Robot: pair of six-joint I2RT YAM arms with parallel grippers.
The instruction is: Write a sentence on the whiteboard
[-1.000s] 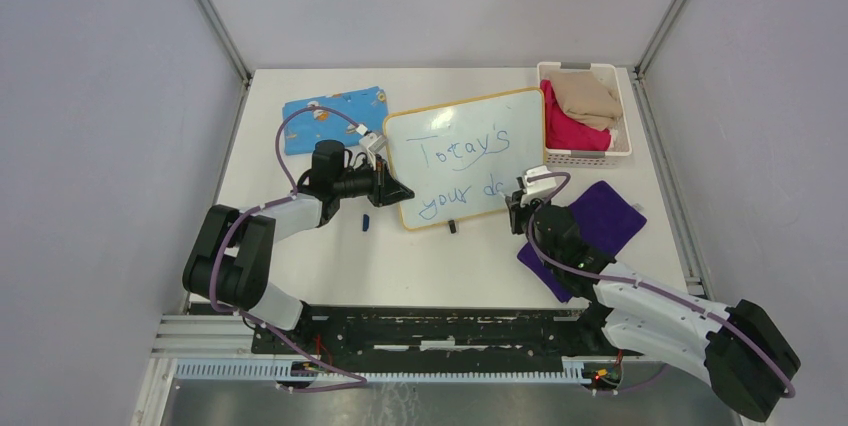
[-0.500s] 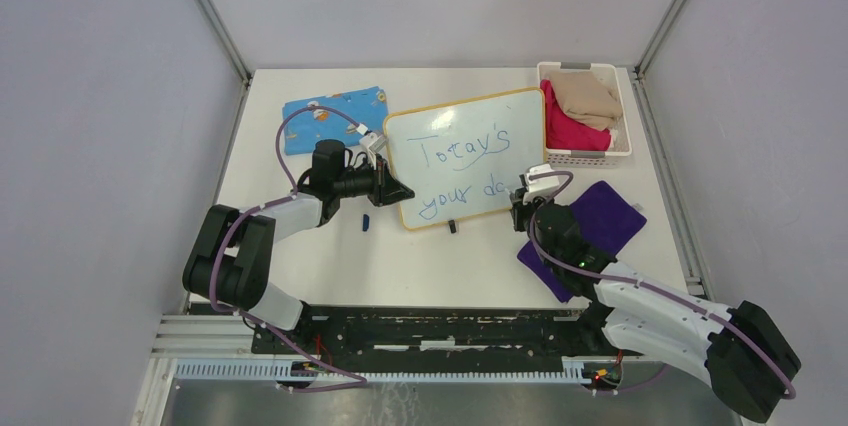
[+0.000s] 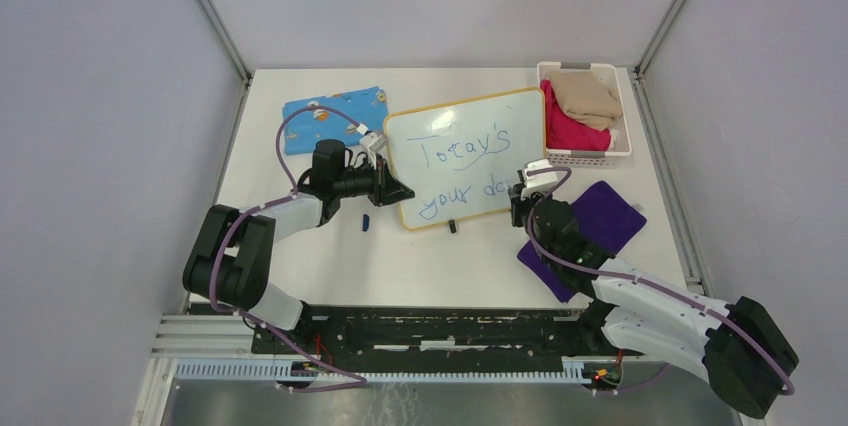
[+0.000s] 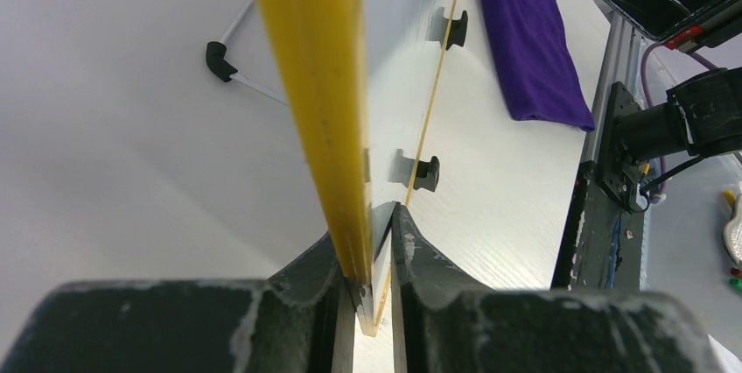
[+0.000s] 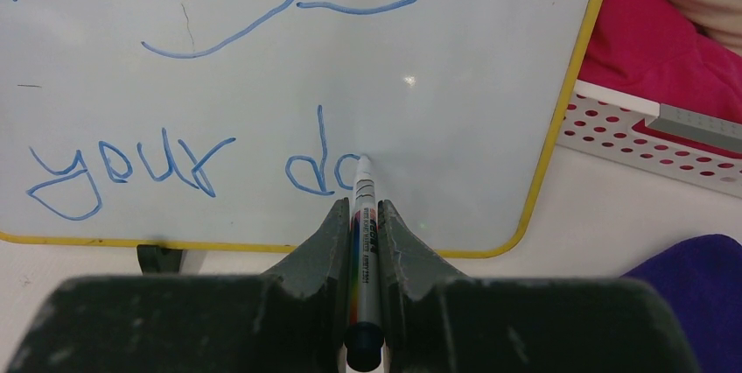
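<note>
White yellow-rimmed whiteboard [image 3: 445,176] askew mid-table, blue handwritten sentence [image 3: 465,148] in two lines, "Today's your da", unfinished

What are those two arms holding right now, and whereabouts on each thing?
The left jaws clamp the whiteboard by its yellow-rimmed side edge; the right jaws grip a marker around its barrel, tip at the board.
</note>
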